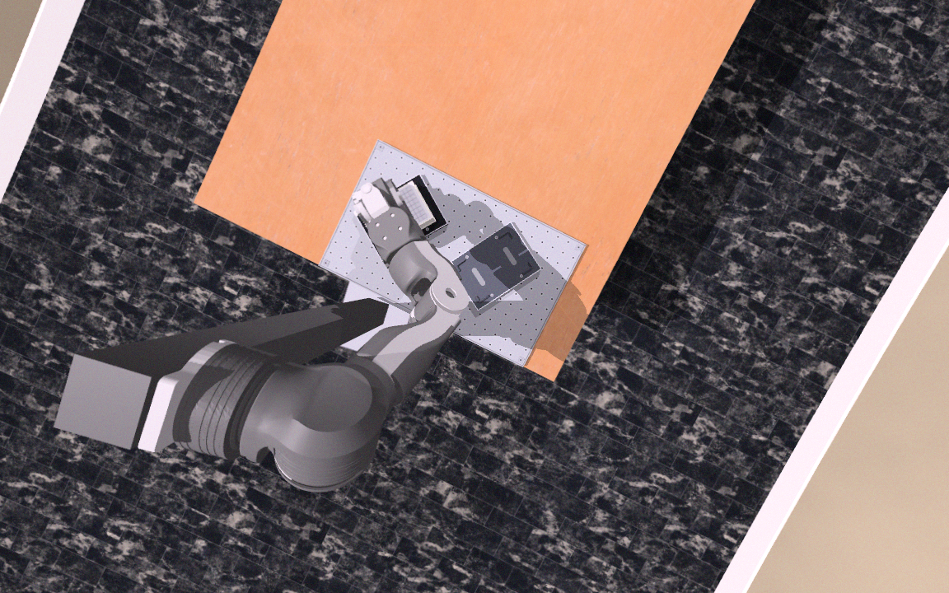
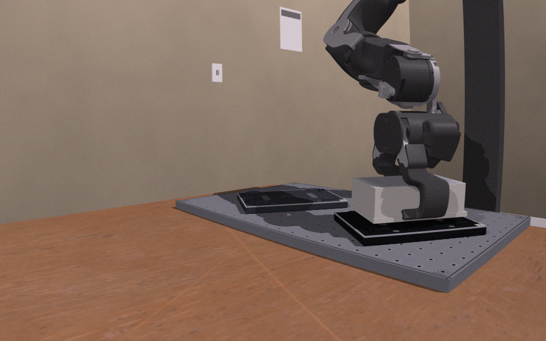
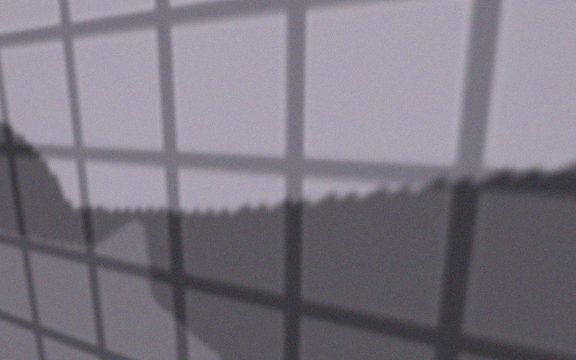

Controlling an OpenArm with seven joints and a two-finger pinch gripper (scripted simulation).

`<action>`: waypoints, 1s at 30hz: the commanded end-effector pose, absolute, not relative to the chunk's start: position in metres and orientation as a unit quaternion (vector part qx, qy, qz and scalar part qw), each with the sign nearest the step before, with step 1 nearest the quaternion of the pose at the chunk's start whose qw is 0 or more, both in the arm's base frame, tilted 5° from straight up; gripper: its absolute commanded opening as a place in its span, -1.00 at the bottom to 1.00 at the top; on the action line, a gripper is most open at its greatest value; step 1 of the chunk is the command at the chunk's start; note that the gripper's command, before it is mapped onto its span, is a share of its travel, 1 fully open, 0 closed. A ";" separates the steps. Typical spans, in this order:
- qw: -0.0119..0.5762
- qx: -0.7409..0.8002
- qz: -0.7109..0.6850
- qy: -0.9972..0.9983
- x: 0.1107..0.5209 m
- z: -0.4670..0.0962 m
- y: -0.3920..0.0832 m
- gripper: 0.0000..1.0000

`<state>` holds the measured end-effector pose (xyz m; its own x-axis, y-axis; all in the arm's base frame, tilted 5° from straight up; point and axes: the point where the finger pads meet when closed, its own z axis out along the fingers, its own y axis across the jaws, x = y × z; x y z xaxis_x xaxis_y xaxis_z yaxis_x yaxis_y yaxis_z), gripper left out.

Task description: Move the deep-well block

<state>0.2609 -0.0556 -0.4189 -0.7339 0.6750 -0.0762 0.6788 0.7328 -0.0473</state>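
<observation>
The dark two-finger gripper (image 2: 410, 199) is clamping the pale grey rectangular deep-well block (image 2: 383, 199) just above the black plate nest N2 (image 2: 466, 229), so seating it flat before letting go and moving clear looks safest.

White block (image 2: 383, 198), black nests (image 2: 410, 231), grey dotted breadboard (image 2: 394, 258), orange table (image 2: 139, 271).
</observation>
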 end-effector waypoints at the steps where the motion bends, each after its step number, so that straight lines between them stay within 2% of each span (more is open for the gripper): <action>1: 0.029 0.361 -0.031 0.931 0.263 -0.418 -0.053 -1.00; 30: 0.031 0.363 -0.029 0.931 0.266 -0.421 -0.053 -1.00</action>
